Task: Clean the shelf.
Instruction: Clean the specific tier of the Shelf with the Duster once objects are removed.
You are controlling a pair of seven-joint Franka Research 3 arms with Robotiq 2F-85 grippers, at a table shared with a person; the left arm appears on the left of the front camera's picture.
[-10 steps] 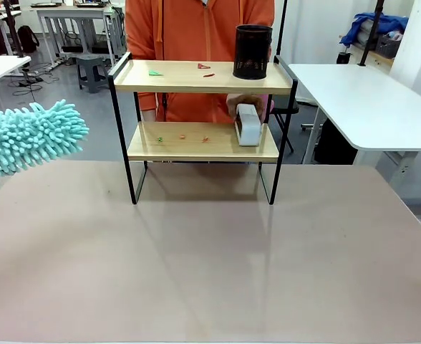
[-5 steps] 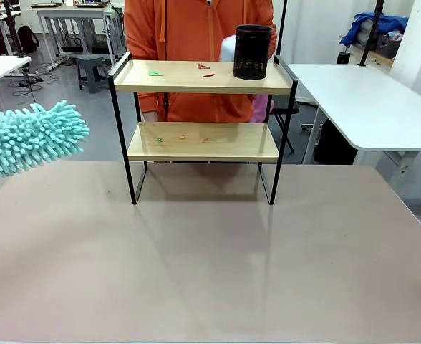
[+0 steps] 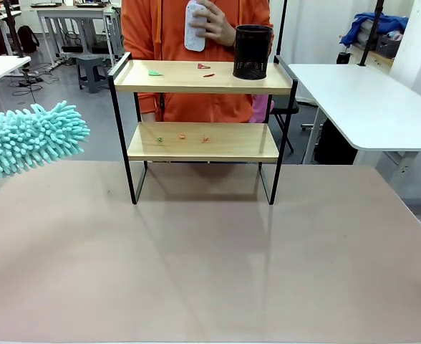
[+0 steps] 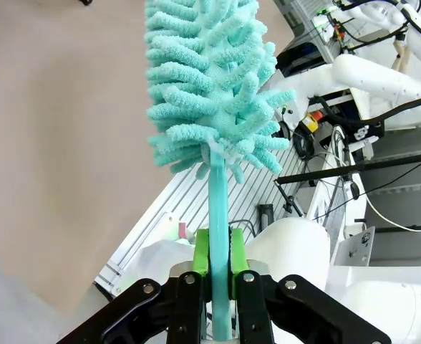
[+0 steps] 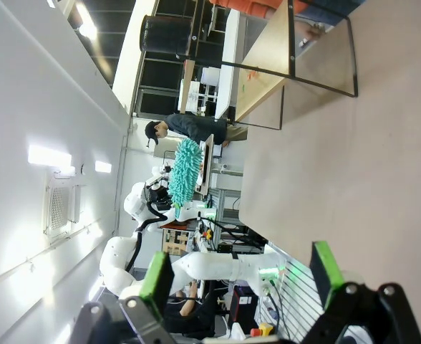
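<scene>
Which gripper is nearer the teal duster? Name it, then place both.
Left. The left gripper has its fingers shut on the handle of the duster, below the fluffy head. The right gripper stands open, well apart, with the duster far off beyond it.

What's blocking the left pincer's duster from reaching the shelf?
Nothing visible on the table between the duster and the shelf. On the top board, a black mesh cup stands at the right end; the lower board holds just small scraps.
</scene>
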